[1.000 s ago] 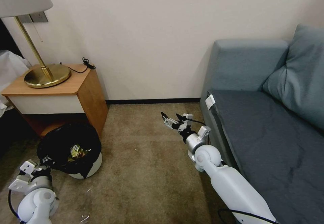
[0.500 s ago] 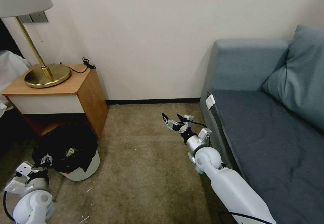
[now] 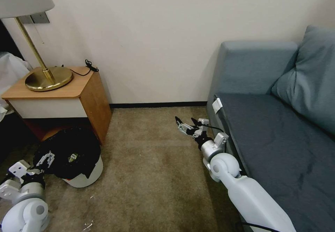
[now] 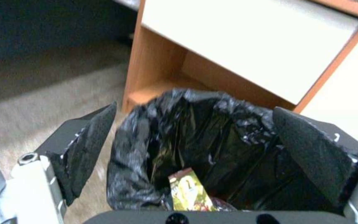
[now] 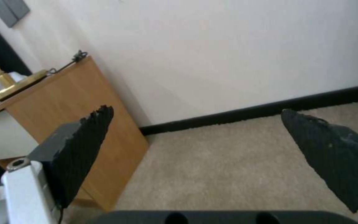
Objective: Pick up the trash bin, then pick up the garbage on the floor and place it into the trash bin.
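**Black liner, white bin — left hand is letting go beside it**

Crinkled black bag is lining the trash bin (image 3: pixel 81 171), which is resting on the carpet just ahead of the left hand (image 3: pixel 46 159); its fingers are spread, holding nothing. A gold-brown wrapper (image 4: pixel 189 194) is lying inside. Right hand (image 3: pixel 188 124) is hovering spread, well apart — any regrasp should be pinching rim, not loose bag.
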